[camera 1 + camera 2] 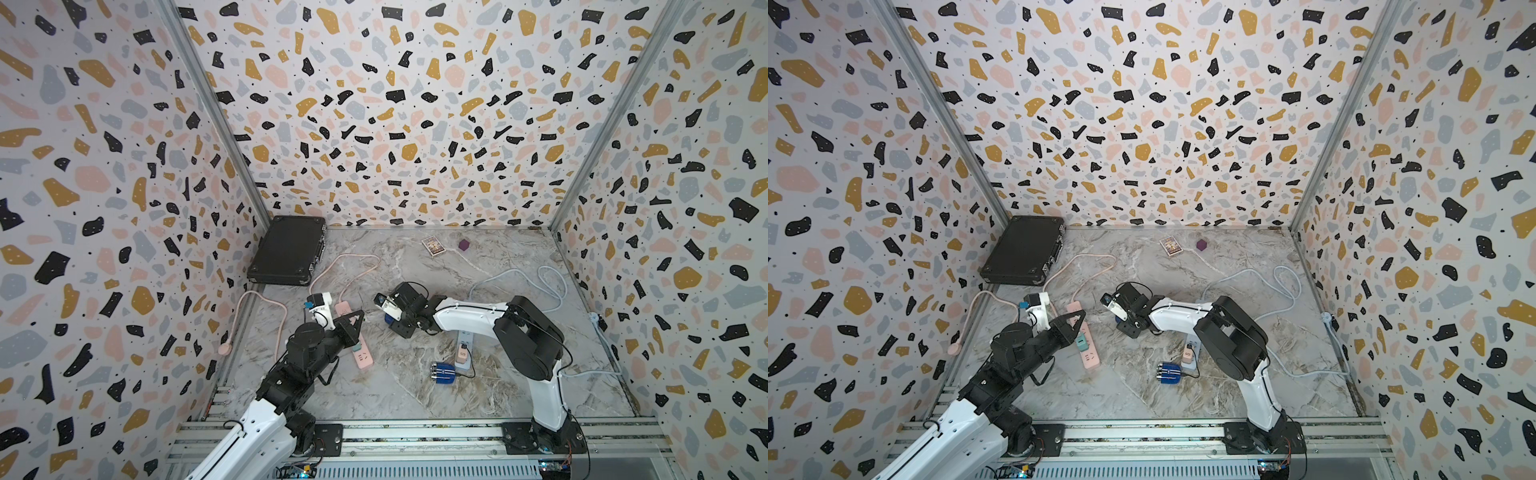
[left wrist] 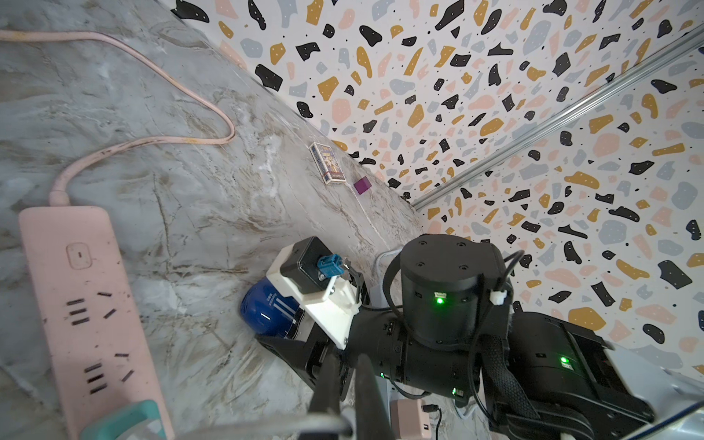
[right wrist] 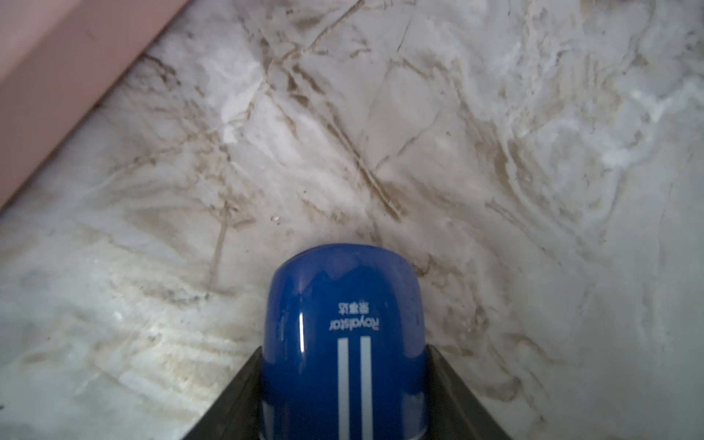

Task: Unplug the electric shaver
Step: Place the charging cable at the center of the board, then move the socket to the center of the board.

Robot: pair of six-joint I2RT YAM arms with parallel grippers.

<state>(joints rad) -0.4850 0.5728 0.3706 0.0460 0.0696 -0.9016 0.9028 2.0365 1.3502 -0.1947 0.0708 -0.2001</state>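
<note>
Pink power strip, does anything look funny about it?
Yes. The pink power strip has grubby smudges on top, and its cord trails to the left wall, where its plug seems to lie unplugged.

The left arm [image 1: 249,436] and right arm [image 1: 469,316] pair glossy white shells with matte black joints. Behind the dark wedge fingers [image 3: 236,404] of the right gripper [image 3: 343,396] sit a white camera bracket [image 2: 331,304], teal connector [image 2: 328,264] and green-lit cylindrical black motor [image 2: 442,282], ringed by thin black cables [image 2: 392,274].

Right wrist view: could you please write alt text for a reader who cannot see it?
A glossy blue rounded casing lettered Royalstar sits clamped in the right gripper, above a veined marble tabletop. A pink power strip edges one corner.
</note>
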